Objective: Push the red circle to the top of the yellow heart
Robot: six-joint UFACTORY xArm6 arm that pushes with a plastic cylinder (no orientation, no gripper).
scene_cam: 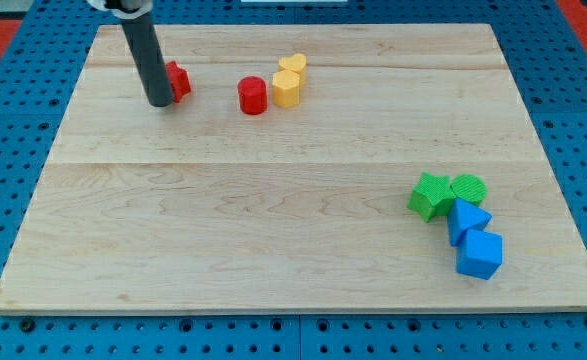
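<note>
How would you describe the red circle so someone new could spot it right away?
Look along the wooden board's top edge, left of centre. The red circle is the short red cylinder just left of the yellow hexagon; the other red block sits farther left by my tip.

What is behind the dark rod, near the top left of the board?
A red block sits just behind and to the view's right of my tip. Only its right part shows; the rod covers the rest, so its shape cannot be told.
</note>
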